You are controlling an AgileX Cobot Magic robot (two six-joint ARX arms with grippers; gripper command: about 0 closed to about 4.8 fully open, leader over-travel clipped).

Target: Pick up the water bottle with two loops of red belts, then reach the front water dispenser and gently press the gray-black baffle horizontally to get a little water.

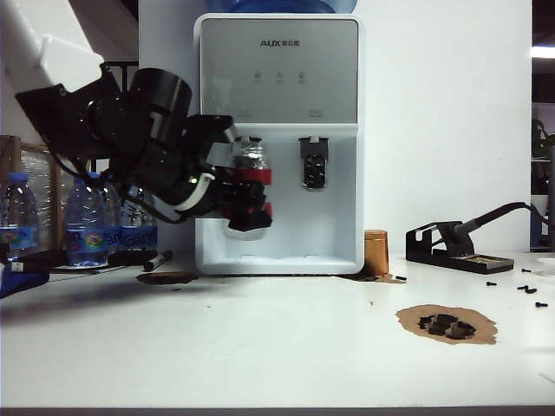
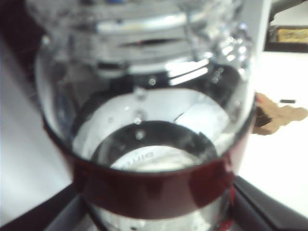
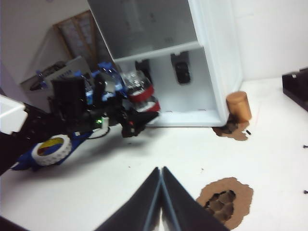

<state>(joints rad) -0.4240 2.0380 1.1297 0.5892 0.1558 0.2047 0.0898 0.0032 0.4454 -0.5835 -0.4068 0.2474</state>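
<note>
Exterior view, near to far: bare white table, then the left gripper at nine o'clock of centre, jaws spread wide and clamped on the water bottle at its two red bands. Bottle stands close to upright, raised clear of the table, mouth in front of the gray-black baffle, which it hides. Contact cannot be confirmed.

Right gripper is moving well above the table, fingers pressed together, empty.

Behind stands the water dispenser.

Recommended: keep the bottle level, advance straight and slowly into the baffle, rim under the spout, light pressure only, brief dwell. Risk: tilting spills; overpressure shifts the dispenser.
</note>
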